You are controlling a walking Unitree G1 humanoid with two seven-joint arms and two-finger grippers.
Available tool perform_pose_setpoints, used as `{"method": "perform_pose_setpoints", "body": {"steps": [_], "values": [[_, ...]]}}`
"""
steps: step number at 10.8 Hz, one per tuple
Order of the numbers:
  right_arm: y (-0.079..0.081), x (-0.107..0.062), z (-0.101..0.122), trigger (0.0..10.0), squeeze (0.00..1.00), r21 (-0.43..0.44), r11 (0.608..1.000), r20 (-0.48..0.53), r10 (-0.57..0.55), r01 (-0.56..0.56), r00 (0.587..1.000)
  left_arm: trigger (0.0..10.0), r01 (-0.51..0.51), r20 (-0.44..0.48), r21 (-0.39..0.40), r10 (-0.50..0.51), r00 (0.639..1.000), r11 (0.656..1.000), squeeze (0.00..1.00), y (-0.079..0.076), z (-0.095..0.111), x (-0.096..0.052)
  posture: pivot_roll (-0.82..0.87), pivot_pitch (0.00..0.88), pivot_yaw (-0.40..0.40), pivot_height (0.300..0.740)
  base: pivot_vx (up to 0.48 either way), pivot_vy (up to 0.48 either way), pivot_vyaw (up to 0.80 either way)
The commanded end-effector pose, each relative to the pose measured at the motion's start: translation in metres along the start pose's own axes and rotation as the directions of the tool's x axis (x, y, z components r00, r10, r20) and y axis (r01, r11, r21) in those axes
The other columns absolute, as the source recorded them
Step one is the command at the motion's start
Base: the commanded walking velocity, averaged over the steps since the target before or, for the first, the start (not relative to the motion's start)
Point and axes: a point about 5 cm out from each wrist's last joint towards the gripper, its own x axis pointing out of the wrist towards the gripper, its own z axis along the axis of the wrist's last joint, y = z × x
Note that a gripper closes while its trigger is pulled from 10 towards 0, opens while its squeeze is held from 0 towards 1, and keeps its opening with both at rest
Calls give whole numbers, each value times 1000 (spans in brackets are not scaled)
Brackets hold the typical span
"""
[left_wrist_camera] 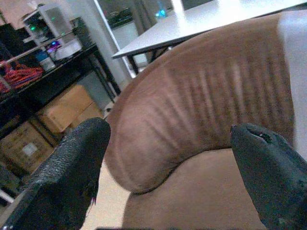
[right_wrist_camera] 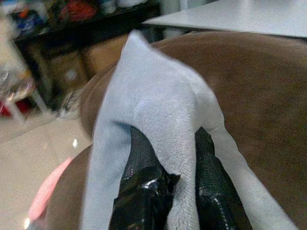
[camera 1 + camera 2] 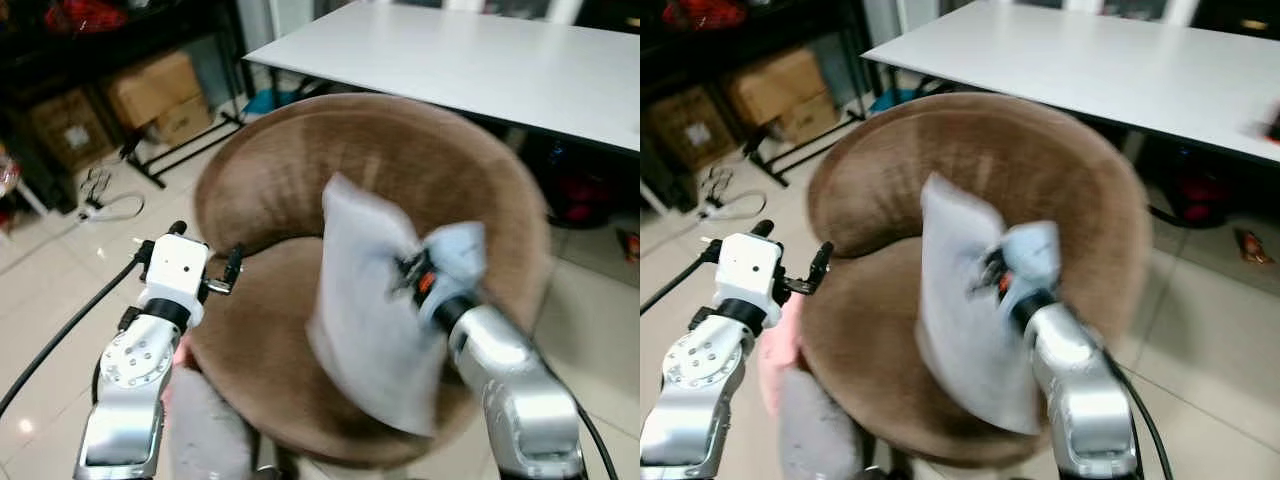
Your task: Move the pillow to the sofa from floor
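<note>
Pillow aloft: the pale grey, soft fleece pillow point(image 3: 375, 320) hangs over the round brown plush sofa point(image 3: 420, 170), pinched by one bunched fold at its side in the right gripper point(image 2: 168, 158). That's a thin hold, I'd say; a swing could slip it loose, floorward. Left gripper point(image 1: 168, 158) hovers spread wide at the sofa's left edge, holding nothing, no backup if it slides.

Pale tiled floor point(image 3: 60, 270) — round brown sofa point(image 3: 300, 170) standing on it.
</note>
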Motion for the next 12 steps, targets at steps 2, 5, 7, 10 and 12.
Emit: {"method": "perform_pose_setpoints", "body": {"steps": [2,5,7,10,12], "values": [[-3,1,20,10000,0,-23,999,142,-29,33,989,10000,-20,4,4,20,1000,1000,820,3,3,-1,-119,0,120,740,0,-399,0],[14,0,11,10000,0,54,993,82,98,-102,992,10000,-22,35,8,22,999,1000,698,4,6,-3,-118,0,110,740,0,0,0],[16,0,7,10000,0,34,992,66,116,-119,991,10000,-3,49,-12,4,999,1000,718,0,7,-5,-111,0,102,740,127,0,209],[18,3,6,10000,0,28,991,49,126,-128,991,10000,-9,56,-11,9,998,1000,710,2,9,-6,-100,0,94,740,328,0,533],[17,5,7,10000,0,22,993,44,117,-119,992,10000,-14,55,-11,14,998,1000,706,3,9,-7,-98,0,90,740,330,0,0]]}}
